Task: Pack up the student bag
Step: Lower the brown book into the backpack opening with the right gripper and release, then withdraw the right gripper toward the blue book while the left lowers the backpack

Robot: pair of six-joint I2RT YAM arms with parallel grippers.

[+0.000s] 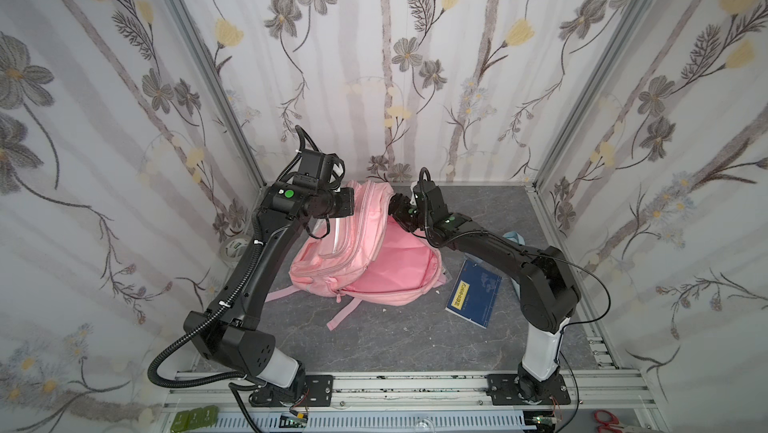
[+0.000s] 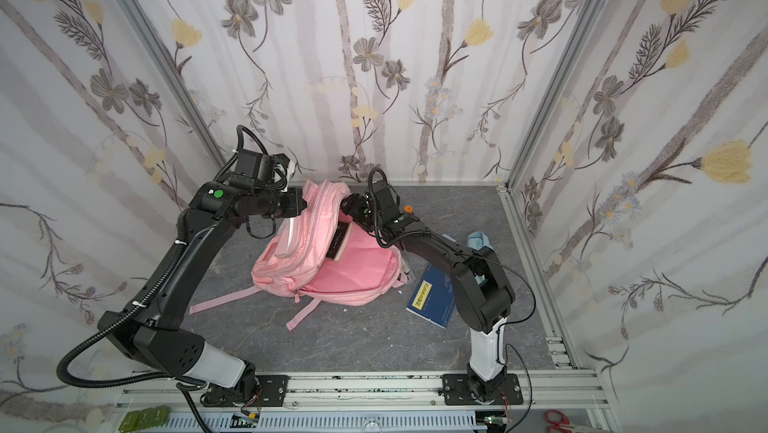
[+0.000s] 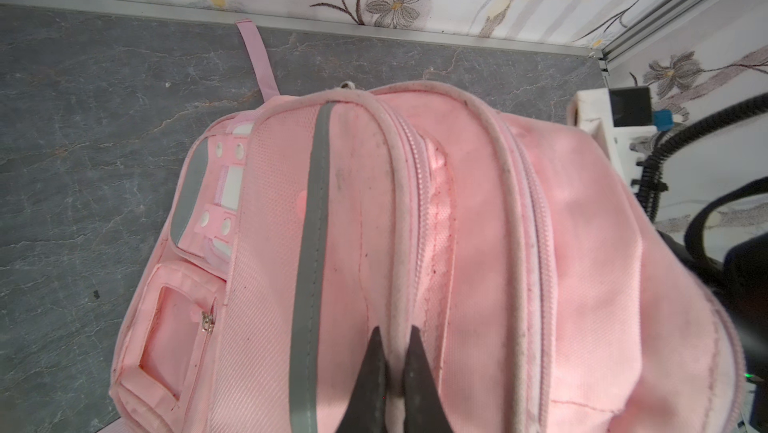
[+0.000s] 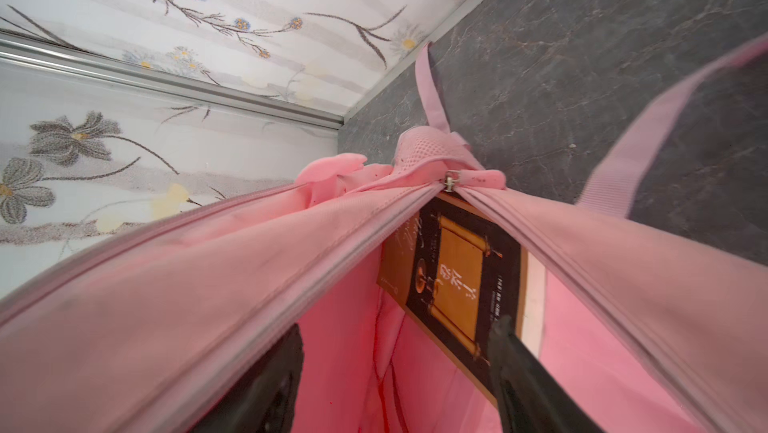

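Observation:
The pink student bag [image 1: 374, 273] [image 2: 353, 281] lies on the grey table with its front flap lifted. My left gripper [image 3: 395, 339] [image 1: 351, 204] is shut on the pale piping of the bag's [image 3: 582, 244] top rim and holds it up. My right gripper [image 4: 397, 325] [image 2: 347, 204] reaches into the open main compartment, jaws open with nothing between them. A black book with an orange scroll picture [image 4: 453, 277] [image 2: 337, 239] sits inside the bag [image 4: 208, 285], against one right finger [image 4: 511, 352]. The zipper slider [image 4: 451, 180] is at the far end of the opening.
A blue book with a yellow label [image 1: 473, 291] [image 2: 430, 296] lies on the table right of the bag, partly under the right arm. A light-blue pouch [image 1: 513, 237] [image 2: 478, 240] sits behind it. Pink straps [image 1: 343, 314] trail toward the front. A tape roll [image 1: 235, 248] lies at the left wall.

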